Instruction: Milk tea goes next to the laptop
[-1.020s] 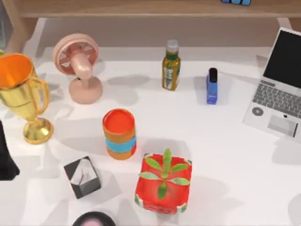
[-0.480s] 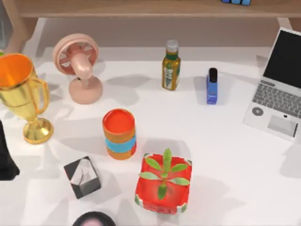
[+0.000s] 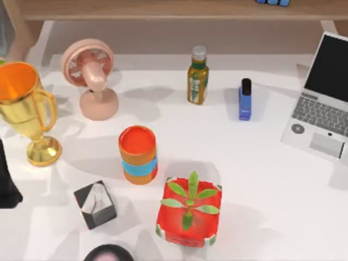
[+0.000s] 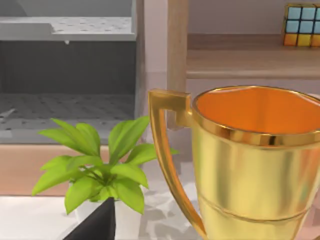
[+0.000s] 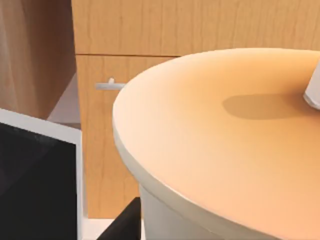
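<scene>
Orange-tan lid of milk tea [image 5: 235, 145] sits right under the right wrist cam, beside laptop [image 3: 321, 103] screen. Right grip state: can't tell. Cup seems near laptop; set-down not confirmed. Left arm parked by trophy [image 3: 24, 109].

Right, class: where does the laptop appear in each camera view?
Top view: the laptop sits at the table's right edge.
Left wrist view: this camera faces the gold trophy instead.
Right wrist view: its black screen is beside the milk tea.
Shared landmark: the wooden shelf unit.
</scene>
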